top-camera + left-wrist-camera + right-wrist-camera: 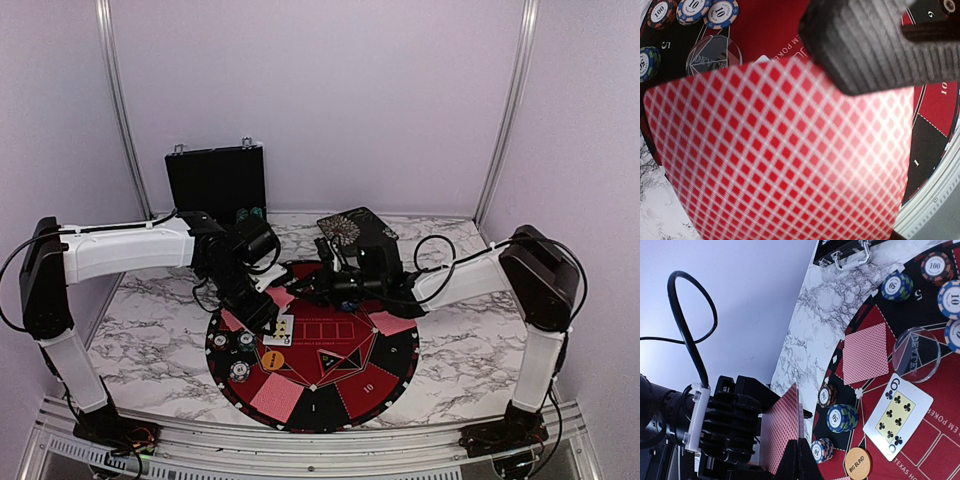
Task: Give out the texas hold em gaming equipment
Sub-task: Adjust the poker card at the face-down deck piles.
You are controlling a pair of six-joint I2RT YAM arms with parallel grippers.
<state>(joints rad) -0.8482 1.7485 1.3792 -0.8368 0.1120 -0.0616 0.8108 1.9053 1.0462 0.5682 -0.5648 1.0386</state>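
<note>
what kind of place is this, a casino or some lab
Most likely a robot lab test cell, not a casino: bare pale walls with aluminium frame posts, a marble-print tabletop, and a left arm and right arm bolted at its near edge over a poker mat.

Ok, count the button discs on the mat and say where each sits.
2. The orange big blind disc lies by one end of the face-up six of clubs; the clear dealer disc by its other end. Others may be hidden.

Red-backed card (780, 150) close and blurred — mat (935, 110) beneath mostly hidden
</note>
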